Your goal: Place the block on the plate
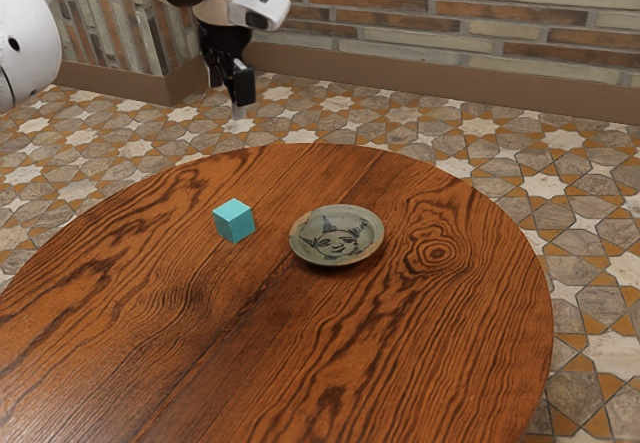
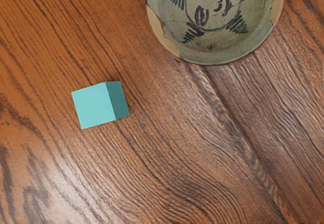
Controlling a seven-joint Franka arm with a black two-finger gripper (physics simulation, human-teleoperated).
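You have the block (image 1: 233,221) and the plate (image 1: 337,237) on the table (image 1: 420,353), near each other but apart — the block toward the exterior view's left, the plate toward its right. Behind the table you see floor (image 1: 400,123), then a wall (image 1: 460,23).

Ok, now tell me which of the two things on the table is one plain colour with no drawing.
The block, plain turquoise on the sides that show; the plate has a dark face drawn on it.
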